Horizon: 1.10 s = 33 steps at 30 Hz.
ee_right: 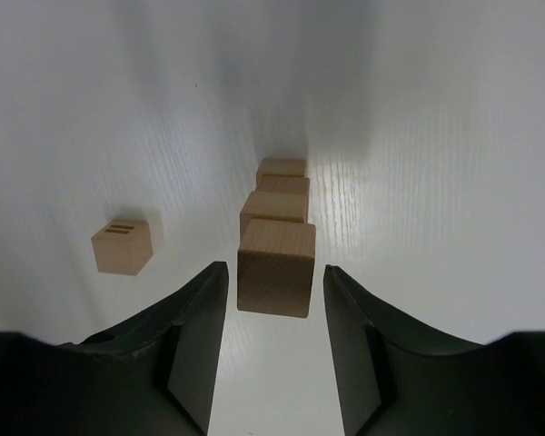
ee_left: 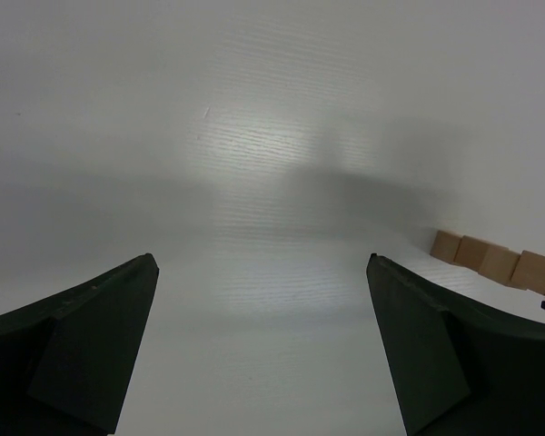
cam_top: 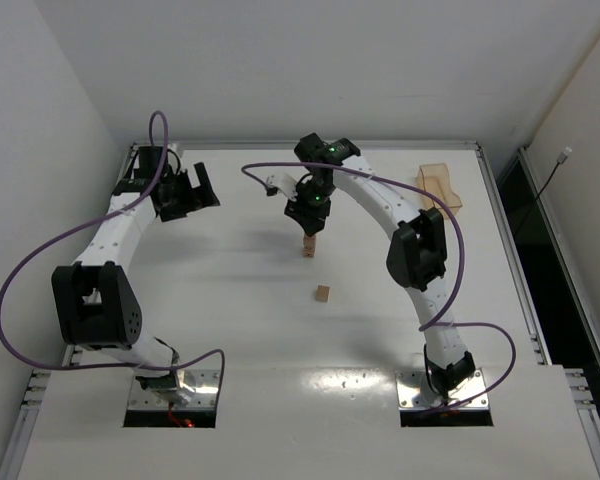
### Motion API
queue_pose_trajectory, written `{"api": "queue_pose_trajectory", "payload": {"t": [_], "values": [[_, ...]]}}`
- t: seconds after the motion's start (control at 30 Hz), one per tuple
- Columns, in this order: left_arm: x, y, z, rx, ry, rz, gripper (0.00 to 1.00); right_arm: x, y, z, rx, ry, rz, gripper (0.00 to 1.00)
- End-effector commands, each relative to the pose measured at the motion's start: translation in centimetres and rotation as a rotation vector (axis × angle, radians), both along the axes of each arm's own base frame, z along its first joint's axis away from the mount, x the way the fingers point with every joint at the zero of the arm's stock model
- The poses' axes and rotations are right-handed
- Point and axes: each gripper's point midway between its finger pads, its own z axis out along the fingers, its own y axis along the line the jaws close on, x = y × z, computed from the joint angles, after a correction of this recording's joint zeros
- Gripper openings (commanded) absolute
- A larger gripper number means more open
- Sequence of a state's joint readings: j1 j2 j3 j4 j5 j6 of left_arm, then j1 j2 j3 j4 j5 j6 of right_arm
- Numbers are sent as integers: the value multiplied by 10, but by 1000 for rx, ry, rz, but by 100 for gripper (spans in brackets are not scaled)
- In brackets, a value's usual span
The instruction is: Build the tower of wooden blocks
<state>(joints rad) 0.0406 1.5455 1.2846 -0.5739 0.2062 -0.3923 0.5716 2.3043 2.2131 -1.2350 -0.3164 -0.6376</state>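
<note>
The tower is a slim column of tan wood blocks standing mid-table. In the right wrist view I look down its length, and its top cube sits between my right gripper's fingers. The right gripper is open, with a narrow gap on each side of that cube, and it reaches the column's top at a slant. One loose cube with two dark marks lies on the table near the tower. My left gripper is wide open over bare table at the far left. The tower shows at the right edge of its view.
A translucent tan tray sits at the back right of the white table. Purple cables loop off both arms. Walls close in the table at the back and both sides.
</note>
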Motion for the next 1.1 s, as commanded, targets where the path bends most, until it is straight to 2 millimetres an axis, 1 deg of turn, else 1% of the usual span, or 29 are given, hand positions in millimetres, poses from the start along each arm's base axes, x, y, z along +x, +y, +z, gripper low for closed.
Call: {"api": "queue_pose_trajectory", "payload": {"t": [0.0,0.13,0.17,0.2,0.27,0.3,0.33,0.37,0.4,0.43,0.47,0.5,0.53,0.57,0.6,0.63,0.67,0.7,0.73,0.77,0.8,0.83,0.87,0.9,0.93,0.97,1.0,1.03,1.07], "values": [[10,-3,12,-6,-44,-13,99,1,8,13,38,-22,24,44],[10,-3,12,-6,-44,-13,99,-1,7,13,33,-15,24,51],[10,-3,12,-6,-44,-13,99,-1,7,13,33,-15,24,55],[10,-3,12,-6,-44,-13,99,1,9,13,40,-21,16,57],[10,-3,12,-6,-44,-13,99,4,11,21,57,-43,7,58],[9,-3,15,-6,-53,-13,99,10,15,26,83,-78,-1,59],[9,-3,15,-6,-53,-13,99,9,15,37,102,-98,-17,61],[7,-3,16,-6,-55,-13,99,10,16,45,124,-124,-27,66],[7,-3,16,-6,-55,-13,99,16,17,45,160,-156,-30,73],[4,-3,15,-6,-55,-13,99,13,20,73,224,-202,-44,85],[5,-3,20,-5,-73,-13,99,12,22,81,256,-231,-38,100],[5,-3,20,-5,-73,-13,99,16,19,79,277,-265,-45,100],[4,-1,16,9,-65,-12,99,14,20,86,308,-279,-60,100],[3,-1,21,10,-79,-12,99,11,19,102,335,-320,-57,100],[0,1,22,16,-82,-6,99,7,16,99,334,-318,-57,100],[0,1,22,16,-82,-6,99,8,18,107,360,-332,-80,100],[-3,1,25,17,-90,-6,99,9,15,112,379,-340,-92,100],[-4,1,32,17,-108,-6,99,1,11,119,398,-349,-107,100],[-7,-5,27,23,-99,-26,99,10,5,128,414,-393,-163,100],[-10,-8,29,30,-107,-44,99,14,-3,130,409,-405,-204,100],[-11,-13,32,36,-118,-62,99,14,-9,126,392,-409,-247,100],[-17,-20,36,41,-131,-88,99,28,-31,124,330,-471,-357,100],[-24,-38,33,70,-137,-161,99,36,-46,135,327,-526,-448,100],[-29,-51,35,80,-149,-209,99,41,-73,122,229,-578,-555,100],[-35,-61,37,98,-163,-252,99,49,-91,127,214,-630,-641,100],[-48,-88,42,110,-191,-340,99,45,-118,125,190,-643,-750,100],[-56,-101,43,130,-208,-406,99,47,-145,127,133,-697,-858,100],[-63,-111,42,145,-217,-448,99,45,-162,129,117,-717,-932,100],[-74,-130,37,146,-212,-517,99,42,-189,117,76,-726,-1018,100]]}}
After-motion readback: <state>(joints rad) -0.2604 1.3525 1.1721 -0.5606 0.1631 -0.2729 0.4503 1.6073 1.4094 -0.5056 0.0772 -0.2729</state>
